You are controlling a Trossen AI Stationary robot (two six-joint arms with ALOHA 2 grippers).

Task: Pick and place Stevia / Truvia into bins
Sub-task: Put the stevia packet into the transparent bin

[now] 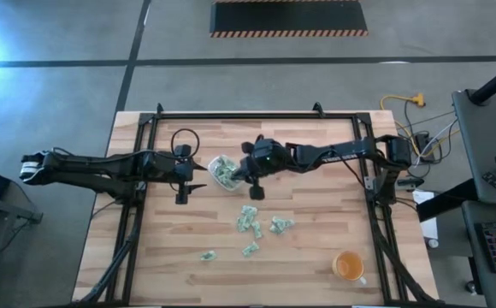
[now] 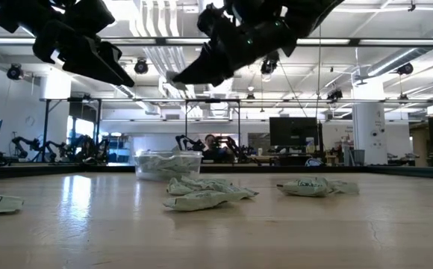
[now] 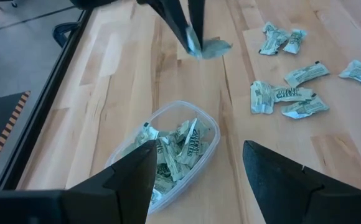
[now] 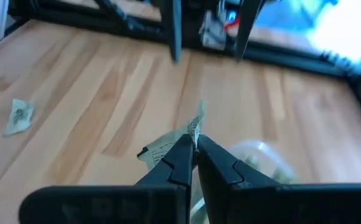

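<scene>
The right gripper (image 4: 195,144) is pinched shut on one Stevia packet (image 4: 171,142), which sticks out crumpled from between the fingertips, and it hangs in the air just beside the clear bin (image 1: 223,171), at roughly the bin's four o'clock in the overhead view. The bin already holds a heap of packets (image 3: 179,147) and sits on the wooden table (image 1: 316,257) a little left of centre. The left gripper (image 1: 182,186) waits at the bin's nine o'clock with its fingers (image 3: 128,180) spread wide apart and nothing between them. More loose packets (image 1: 257,224) lie scattered toward the table's six o'clock, well apart from the bin, and an orange cup (image 1: 348,266) stands alone near five o'clock. The step in hand looks like carrying the held packet over the bin and letting it go. To do that well, the right gripper should likely travel toward ten o'clock until its tips are squarely above the bin's opening rather than its rim, because the packet is light and bent and could catch the edge or drift outside. Coming down close over the heap before parting the fingers would probably keep the drop true, and a clean, full opening should free the paper without it clinging. The idle left arm sits near enough that the path should stay clear of it.
</scene>
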